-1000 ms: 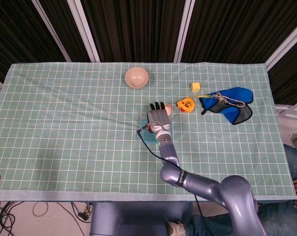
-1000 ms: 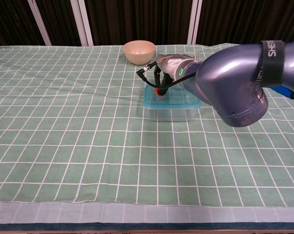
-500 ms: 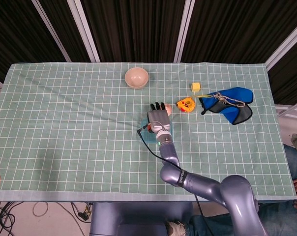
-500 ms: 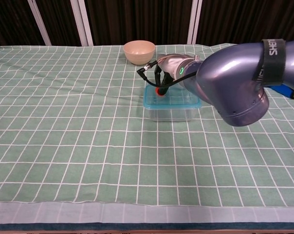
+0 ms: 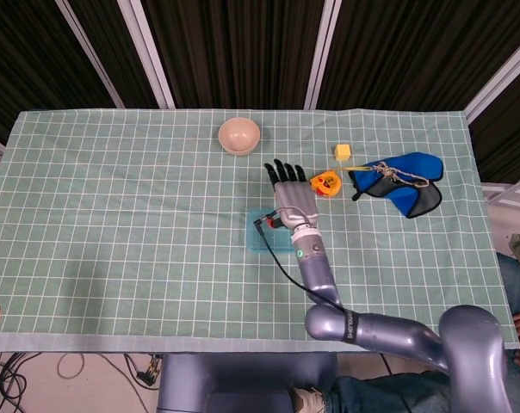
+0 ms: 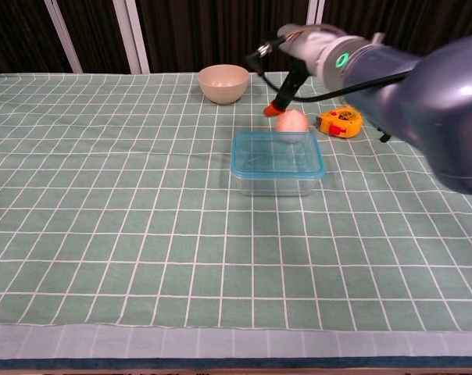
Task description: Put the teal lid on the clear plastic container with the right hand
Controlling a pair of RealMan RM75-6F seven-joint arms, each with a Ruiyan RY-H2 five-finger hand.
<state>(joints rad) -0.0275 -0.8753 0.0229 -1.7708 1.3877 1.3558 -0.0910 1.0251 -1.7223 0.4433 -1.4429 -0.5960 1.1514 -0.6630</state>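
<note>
The clear plastic container (image 6: 275, 180) stands mid-table with the teal lid (image 6: 277, 158) lying flat on its rim. In the head view the lid (image 5: 261, 234) shows as a teal square, partly hidden by my right forearm. My right hand (image 5: 292, 189) is raised above and behind the container with its fingers spread and nothing in them. In the chest view this hand (image 6: 302, 55) hangs high over the far edge of the lid, clear of it. My left hand is out of the chest view, with only its fingertips showing at the far left edge of the head view.
A pink ball (image 6: 291, 122) lies just behind the container. A yellow tape measure (image 6: 339, 123) sits to its right, and a beige bowl (image 6: 223, 82) further back. A yellow cube (image 5: 343, 151) and a blue mitt (image 5: 404, 182) lie at the right.
My right hand has lifted off the lid and moved up and toward the far side. The lid stays on the container.
</note>
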